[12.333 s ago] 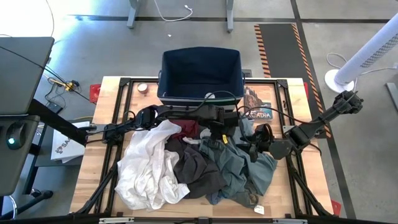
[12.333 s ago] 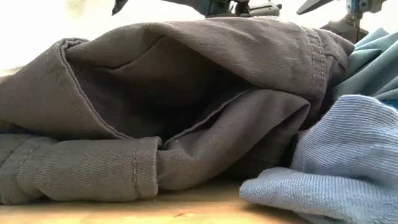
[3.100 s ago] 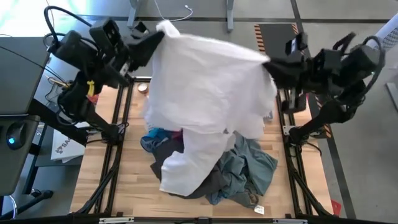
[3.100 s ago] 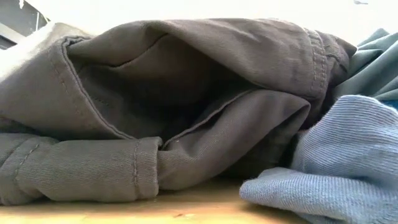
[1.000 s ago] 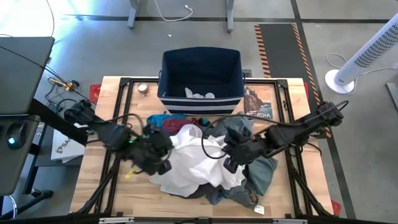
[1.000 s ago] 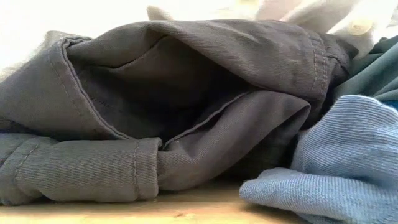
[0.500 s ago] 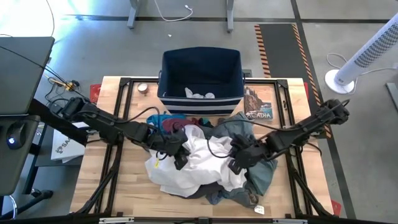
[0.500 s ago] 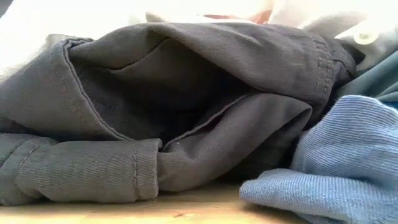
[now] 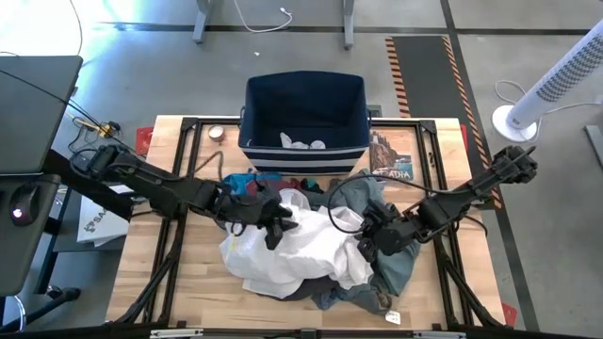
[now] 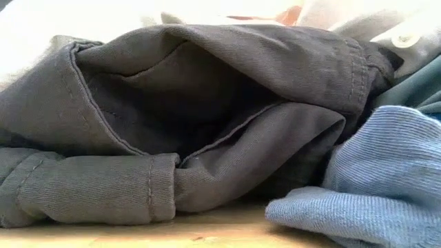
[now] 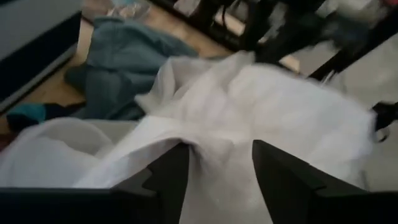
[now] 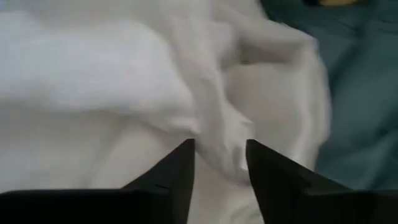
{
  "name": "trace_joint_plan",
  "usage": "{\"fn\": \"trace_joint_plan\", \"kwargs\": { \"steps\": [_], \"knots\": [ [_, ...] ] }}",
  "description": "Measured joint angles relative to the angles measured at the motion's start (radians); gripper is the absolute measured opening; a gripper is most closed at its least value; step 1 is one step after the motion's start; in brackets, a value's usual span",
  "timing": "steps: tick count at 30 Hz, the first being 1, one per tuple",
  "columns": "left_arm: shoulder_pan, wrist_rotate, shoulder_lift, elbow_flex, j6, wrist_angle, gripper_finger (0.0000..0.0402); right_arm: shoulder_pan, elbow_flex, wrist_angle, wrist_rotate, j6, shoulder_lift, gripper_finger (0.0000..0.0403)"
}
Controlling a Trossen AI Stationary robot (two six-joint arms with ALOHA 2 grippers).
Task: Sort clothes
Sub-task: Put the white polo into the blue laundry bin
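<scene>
A white garment (image 9: 301,250) lies crumpled on top of the clothes pile at the table's middle. It covers dark grey-brown trousers (image 10: 193,117), with a grey-green shirt (image 9: 400,268) to its right. Bright blue (image 9: 247,183) and maroon (image 9: 298,185) pieces lie at the pile's far side. My left gripper (image 9: 279,226) is open at the white garment's far left part. My right gripper (image 9: 369,242) is open at its right edge. In both wrist views, folds of the white garment (image 11: 217,106) (image 12: 124,68) lie between and beyond the fingers. My left gripper stands open with a fold of the white garment (image 11: 214,158) in the gap between its fingers; I cannot tell whether it touches it. My right gripper stands open astride a ridge of the white garment (image 12: 217,146); whether it touches cannot be told either.
The navy bin (image 9: 303,141) stands at the table's far edge with pale pieces (image 9: 301,143) inside. A printed card (image 9: 391,156) lies right of it, a small round thing (image 9: 216,133) left of it. A blue striped cloth (image 10: 372,186) lies at the pile's near side.
My left gripper has gone up and toward the table's left, over the white garment. My right gripper has shifted a little toward the near edge. The white garment has moved from the pile's left side onto its top.
</scene>
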Motion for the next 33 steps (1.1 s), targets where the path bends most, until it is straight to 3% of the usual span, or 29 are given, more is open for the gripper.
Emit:
{"fn": "trace_joint_plan", "kwargs": {
  "steps": [4,13,17,21,26,29,33],
  "knots": [
    [0.007,-0.001,-0.066,0.000,-0.008,0.009,0.0183,0.000,-0.024,-0.063,-0.003,0.033,0.006,0.0180],
    [0.002,-0.049,-0.207,0.001,0.011,-0.005,0.0184,0.000,-0.250,0.263,-0.037,0.055,0.008,0.0200],
    [0.001,-0.067,-0.254,0.002,-0.003,-0.101,0.0184,0.005,-0.302,0.328,-0.031,0.090,0.008,0.0197],
    [-0.016,-0.090,-0.282,0.002,-0.055,-0.192,0.0184,0.020,-0.302,0.323,0.004,0.103,0.008,0.0155],
    [-0.044,-0.144,-0.288,0.002,-0.059,-0.200,0.0184,0.036,-0.258,0.325,0.047,0.051,0.009,0.0024],
    [-0.046,-0.161,-0.288,0.002,-0.060,-0.205,0.0184,0.040,-0.206,0.284,0.051,0.020,0.009,0.0015],
    [-0.046,-0.161,-0.288,0.002,-0.060,-0.207,0.0184,0.046,-0.080,0.007,0.054,0.034,0.009,0.0005]
  ]
}}
